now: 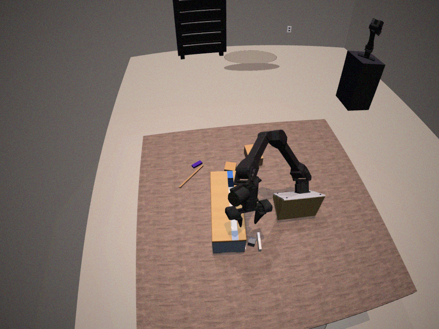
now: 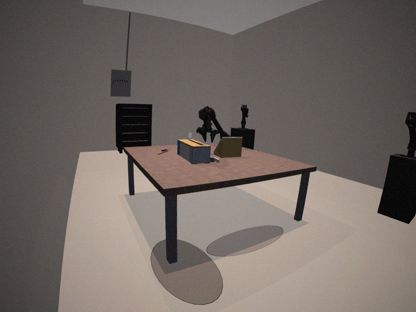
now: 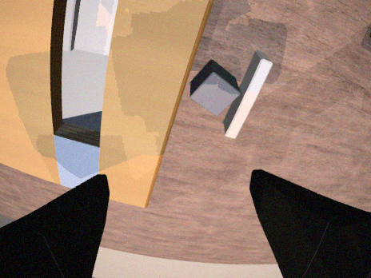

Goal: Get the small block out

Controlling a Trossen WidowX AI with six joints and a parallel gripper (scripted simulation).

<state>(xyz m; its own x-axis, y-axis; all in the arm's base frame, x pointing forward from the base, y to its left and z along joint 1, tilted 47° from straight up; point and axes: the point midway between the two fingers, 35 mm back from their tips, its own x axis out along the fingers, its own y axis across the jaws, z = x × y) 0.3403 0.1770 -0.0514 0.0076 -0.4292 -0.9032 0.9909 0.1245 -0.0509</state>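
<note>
Left of your box, a purple block (image 1: 197, 164) (image 2: 164, 149) lies near a thin wooden stick (image 1: 191, 176) (image 2: 163, 152). Next stands the box (image 1: 219, 209) (image 2: 201, 153) (image 3: 160, 120), its top slotted. Your gripper (image 1: 248, 224) (image 2: 209, 140) (image 3: 181, 183) hangs above, fingers apart, holding nothing. The small gray block (image 1: 251, 241) (image 2: 211, 159) (image 3: 216, 93) is out on the table (image 1: 301, 276) (image 2: 235, 174) (image 3: 200, 232), between the box and a white strip (image 1: 259, 241) (image 2: 216, 159) (image 3: 249, 97). Right of these, your arm's wedge-shaped base (image 1: 299, 209) (image 2: 231, 147) stands on the table.

Top view: box (image 1: 219, 205) (image 2: 201, 156) (image 3: 140, 80), block (image 1: 251, 241) (image 2: 211, 160) (image 3: 216, 93) and bar (image 1: 259, 241) (image 2: 216, 160) (image 3: 248, 100) are being supported by the table (image 1: 301, 265) (image 2: 235, 171) (image 3: 200, 228). The block is being flanked by the box at left and the bar at right. The box is being flanked by a stick (image 1: 191, 176) (image 2: 163, 152) at left and the arm's stand (image 1: 297, 207) (image 2: 231, 147) at right.
</note>
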